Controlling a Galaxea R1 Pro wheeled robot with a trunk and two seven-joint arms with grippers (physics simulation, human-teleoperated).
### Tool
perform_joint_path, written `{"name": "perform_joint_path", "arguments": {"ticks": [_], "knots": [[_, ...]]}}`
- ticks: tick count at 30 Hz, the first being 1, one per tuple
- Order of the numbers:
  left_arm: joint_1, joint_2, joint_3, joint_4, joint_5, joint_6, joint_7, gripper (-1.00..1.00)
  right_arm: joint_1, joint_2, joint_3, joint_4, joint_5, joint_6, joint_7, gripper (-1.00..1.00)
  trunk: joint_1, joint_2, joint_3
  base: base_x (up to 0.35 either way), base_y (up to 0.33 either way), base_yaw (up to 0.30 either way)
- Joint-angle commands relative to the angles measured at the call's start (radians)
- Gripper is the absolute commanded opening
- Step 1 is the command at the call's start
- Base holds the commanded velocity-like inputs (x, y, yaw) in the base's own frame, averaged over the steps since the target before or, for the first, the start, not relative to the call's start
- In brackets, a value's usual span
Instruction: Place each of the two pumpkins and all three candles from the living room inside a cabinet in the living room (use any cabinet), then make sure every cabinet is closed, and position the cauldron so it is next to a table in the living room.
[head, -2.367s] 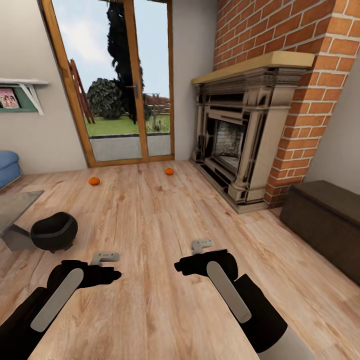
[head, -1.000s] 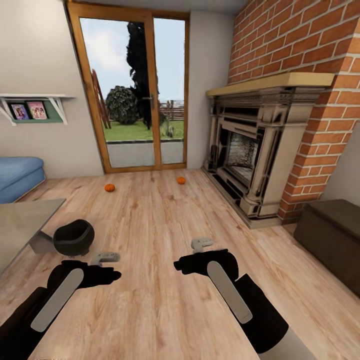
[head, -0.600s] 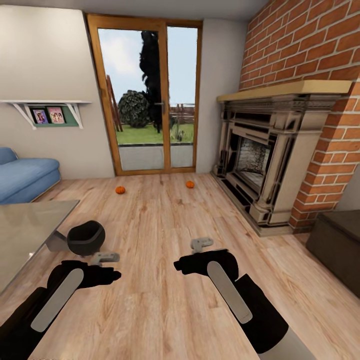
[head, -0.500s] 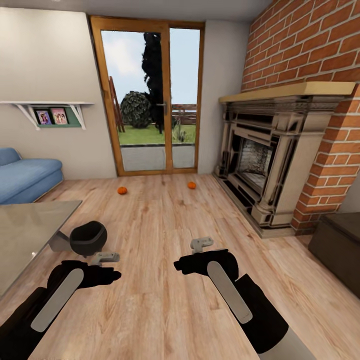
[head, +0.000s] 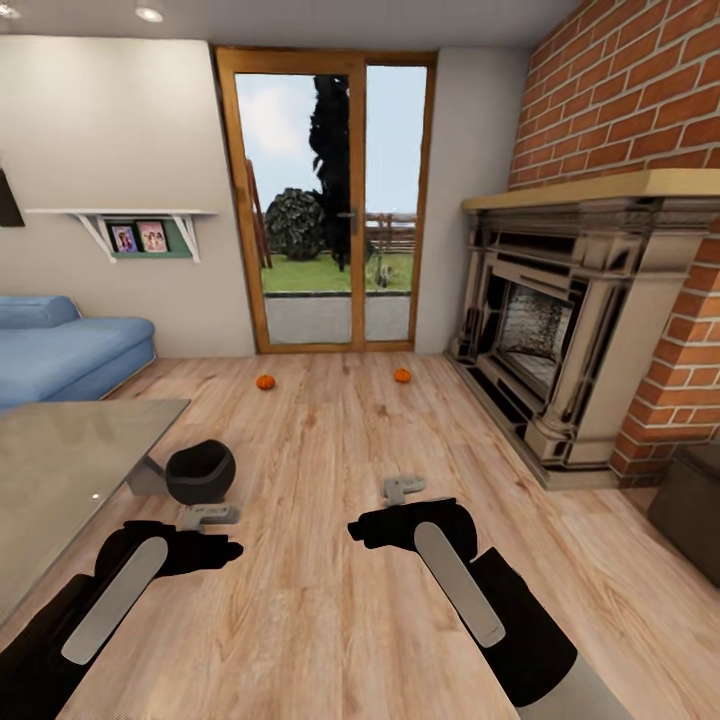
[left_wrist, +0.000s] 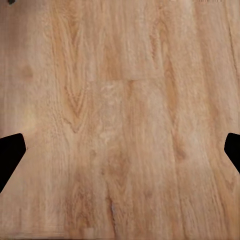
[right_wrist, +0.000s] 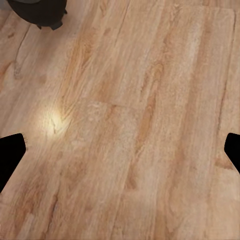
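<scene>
- My view is swinging left and pulling back: the small ribbed orange pumpkins (head: 264, 382) (head: 402, 376) are sitting farther off on the floor by the glass door
- The round black cauldron (head: 200, 472) is resting just beside the grey glass-topped table (head: 60, 470)
- The dark brown wooden cabinet (head: 690, 500) is sliding to the frame's right edge, so I am likely repositioning, not reaching
- My left gripper (head: 208, 516) and right gripper (head: 403, 488) are hanging spread apart, holding nothing

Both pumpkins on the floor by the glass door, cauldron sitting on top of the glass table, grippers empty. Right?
Not quite. In the head view the cauldron stands on the floor beside the glass table, not on it. Both pumpkins do lie on the floor near the glass door, and both grippers are empty.
</scene>
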Motion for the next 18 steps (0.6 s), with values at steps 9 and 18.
{"name": "perform_joint_path", "arguments": {"ticks": [9, 18], "knots": [[-0.001, 0.001, -0.005, 0.001, 0.009, 0.001, 0.01, 1.0, -0.001, 0.0, 0.001, -0.001, -0.01, 0.002, -0.009, 1.0, -0.027, 0.049, 0.029, 0.0, 0.0, 0.196], [-0.001, 0.001, -0.006, 0.0, 0.008, 0.001, 0.01, 1.0, -0.001, -0.001, -0.001, -0.001, -0.011, 0.002, -0.006, 1.0, -0.054, 0.098, 0.059, 0.0, 0.0, -0.04]]}}
